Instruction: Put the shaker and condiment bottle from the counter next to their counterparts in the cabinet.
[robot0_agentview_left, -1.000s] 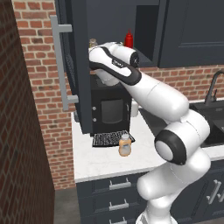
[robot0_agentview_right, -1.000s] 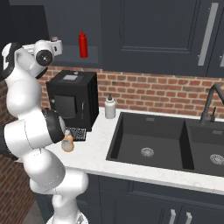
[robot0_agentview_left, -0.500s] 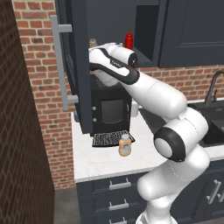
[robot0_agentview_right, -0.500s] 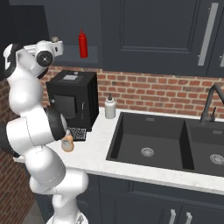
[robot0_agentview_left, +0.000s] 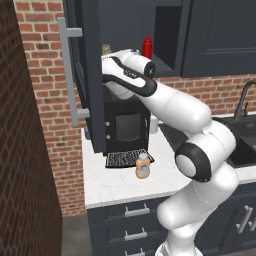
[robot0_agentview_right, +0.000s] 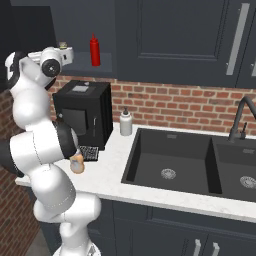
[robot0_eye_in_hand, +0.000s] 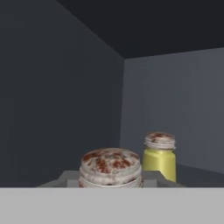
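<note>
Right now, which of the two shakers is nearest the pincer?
The shaker whose speckled cap sits between the pincer fingers; the mustard-yellow shaker stands farther back in the cabinet.

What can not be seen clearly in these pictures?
- Held shaker: in the hand view the bottom edge cuts off its body.
- Gripper: in the right base view the hand hides its fingers.
- Bottle: in the right base view the arm partly covers it.
- Cabinet floor: only partly visible.
</note>
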